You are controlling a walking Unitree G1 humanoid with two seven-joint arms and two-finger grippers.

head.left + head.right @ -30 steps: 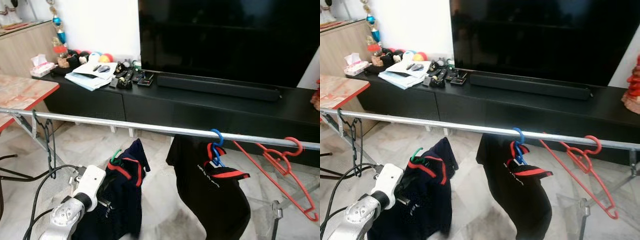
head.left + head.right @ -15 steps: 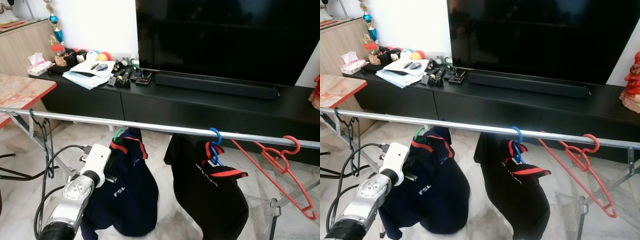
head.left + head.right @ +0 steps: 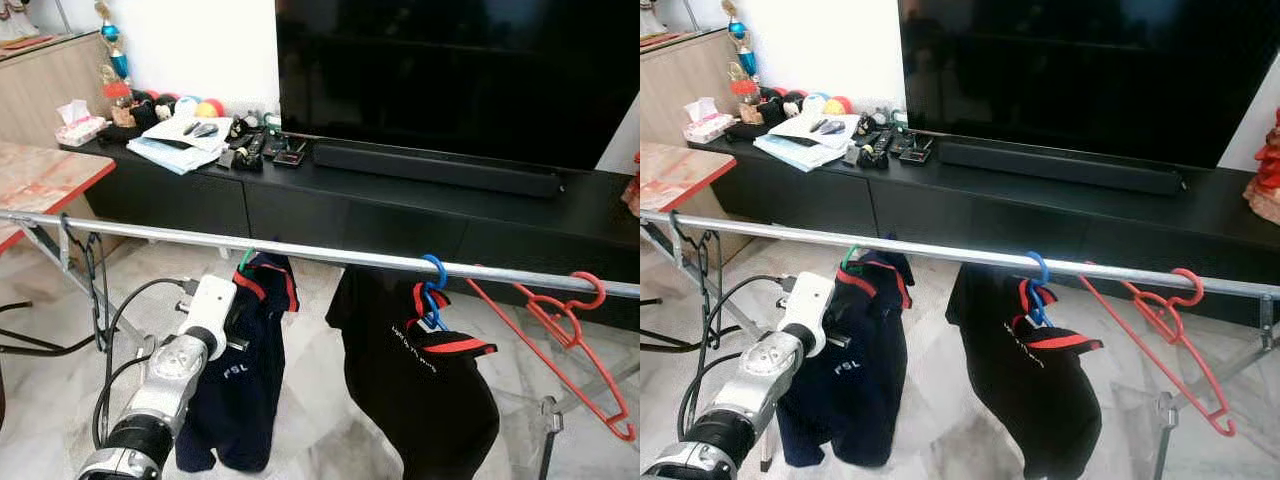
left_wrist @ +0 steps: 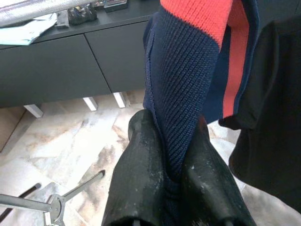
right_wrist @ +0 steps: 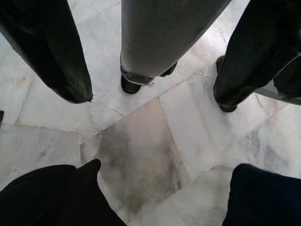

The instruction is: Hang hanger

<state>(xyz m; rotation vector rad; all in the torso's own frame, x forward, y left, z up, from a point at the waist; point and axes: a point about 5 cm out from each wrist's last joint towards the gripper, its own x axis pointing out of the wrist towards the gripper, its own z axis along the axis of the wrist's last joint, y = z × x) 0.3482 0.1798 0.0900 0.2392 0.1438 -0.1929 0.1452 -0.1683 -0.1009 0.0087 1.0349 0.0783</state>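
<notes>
One metal rail (image 3: 330, 254) runs across the scene, a smooth silver tube. At its far left hangs one thin black wire hanger (image 3: 95, 285), bare. Next comes the left gripper (image 4: 171, 155), its jaws clenched on the ribbed knit collar of a navy shirt (image 3: 245, 370) with red trim. The shirt sits on a green hanger (image 3: 245, 260), whose hook is at the rail (whether it is fully over the tube I cannot tell). The silver left arm (image 3: 175, 375) rises from below, with a black cable (image 3: 115, 330) looping beside it.

Further right, a black shirt (image 3: 420, 390) with a red-edged collar hangs from a blue hanger (image 3: 432, 290) hooked over the rail. Right of that, one red plastic hanger (image 3: 565, 335) hangs empty and tilted, its hook on the rail. That makes four hangers and two shirts.

The right gripper (image 5: 155, 99) hangs idle with its jaws spread wide apart above the marble floor (image 5: 146, 141), pale veined tiles.

Behind the rail, a long matte black counter (image 3: 400, 200) carries papers (image 3: 180, 150), small black gadgets and some coloured balls (image 3: 195, 108) at its left end, one slim black soundbar (image 3: 435, 170), and a large dark television (image 3: 450, 70).
</notes>
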